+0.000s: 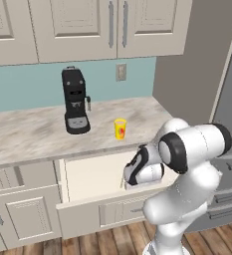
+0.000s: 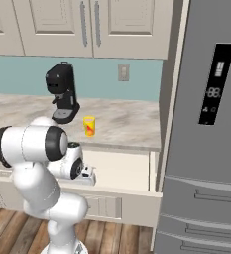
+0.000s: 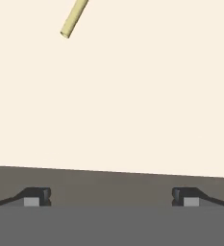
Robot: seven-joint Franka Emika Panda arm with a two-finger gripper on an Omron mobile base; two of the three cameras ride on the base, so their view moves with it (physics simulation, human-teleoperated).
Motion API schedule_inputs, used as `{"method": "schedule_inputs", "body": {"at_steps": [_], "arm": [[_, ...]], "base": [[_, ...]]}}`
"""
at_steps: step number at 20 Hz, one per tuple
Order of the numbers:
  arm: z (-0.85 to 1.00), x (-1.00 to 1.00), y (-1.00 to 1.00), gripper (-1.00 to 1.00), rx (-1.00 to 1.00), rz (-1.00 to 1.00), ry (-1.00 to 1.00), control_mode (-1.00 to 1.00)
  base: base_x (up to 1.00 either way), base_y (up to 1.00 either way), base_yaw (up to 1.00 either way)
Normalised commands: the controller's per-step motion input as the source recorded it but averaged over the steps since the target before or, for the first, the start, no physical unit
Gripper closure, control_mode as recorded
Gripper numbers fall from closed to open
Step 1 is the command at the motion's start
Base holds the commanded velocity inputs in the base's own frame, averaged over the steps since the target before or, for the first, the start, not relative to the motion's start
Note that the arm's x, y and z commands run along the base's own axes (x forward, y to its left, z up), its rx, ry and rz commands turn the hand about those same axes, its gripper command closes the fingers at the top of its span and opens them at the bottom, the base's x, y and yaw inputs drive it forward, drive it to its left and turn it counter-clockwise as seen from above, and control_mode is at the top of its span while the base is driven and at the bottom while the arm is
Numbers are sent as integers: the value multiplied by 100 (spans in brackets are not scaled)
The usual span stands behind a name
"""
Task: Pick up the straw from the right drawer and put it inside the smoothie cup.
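The tool [image 3: 111, 197], jaws wide and empty, hangs inside the right drawer [image 3: 132, 105]; the straw [image 3: 74, 19] lies ahead, to its left.

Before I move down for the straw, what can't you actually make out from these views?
- Straw: hand view cuts it off at the top edge, so its length and bent top are unseen.
- Drawer floor: left base view, partly hidden by the arm.
- End effector: hand view shows open fingertips; base views hide them behind the wrist.

The straw [image 3: 73, 19] runs off the hand view's top edge. The arm hides the near part of the right drawer [image 1: 95, 174].
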Motion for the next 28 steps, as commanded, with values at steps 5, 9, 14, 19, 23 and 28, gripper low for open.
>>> {"method": "schedule_inputs", "body": {"at_steps": [5,9,14,19,23,28], "arm": [[42,-68,0,-100,1,1,-24,-100],[53,0,1,-100,3,0,-19,-100],[21,26,7,-100,1,0,-6,-100],[0,32,4,-100,0,-3,-1,-100],[-4,16,3,-100,0,-4,0,-100],[-22,10,8,-100,0,-2,0,-100]], "base": [[0,0,0],[0,0,0],[0,0,0],[0,0,0],[0,0,0],[0,0,0]]}}
